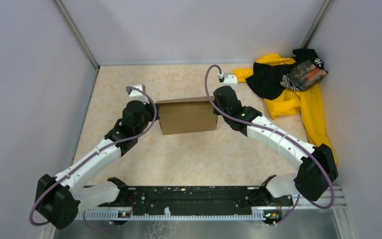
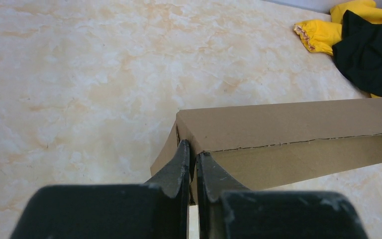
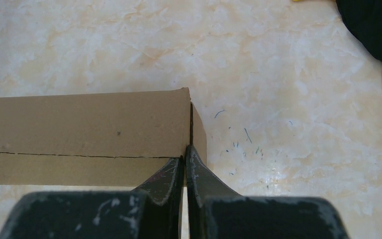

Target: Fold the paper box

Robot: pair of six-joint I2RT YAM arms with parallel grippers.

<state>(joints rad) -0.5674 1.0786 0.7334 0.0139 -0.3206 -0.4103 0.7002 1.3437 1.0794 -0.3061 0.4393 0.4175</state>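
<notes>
The paper box (image 1: 186, 115) is plain brown cardboard, a long shallow shape in the middle of the table between both arms. My left gripper (image 1: 154, 110) is at its left end. In the left wrist view the box (image 2: 288, 124) runs off to the right, and the left gripper (image 2: 192, 157) is shut on the cardboard wall at its near corner. My right gripper (image 1: 214, 102) is at the box's right end. In the right wrist view the right gripper (image 3: 186, 153) is shut, with its tips at the slit between the top panel of the box (image 3: 79, 119) and the end flap. Whether cardboard sits between them does not show.
A yellow-and-black clothing pile (image 1: 298, 94) lies at the back right, close behind the right arm; it also shows as the clothing (image 2: 368, 50) and dark cloth (image 3: 373, 25) in the wrist views. Grey walls close in the table on three sides. The arm bases stand at the near edge.
</notes>
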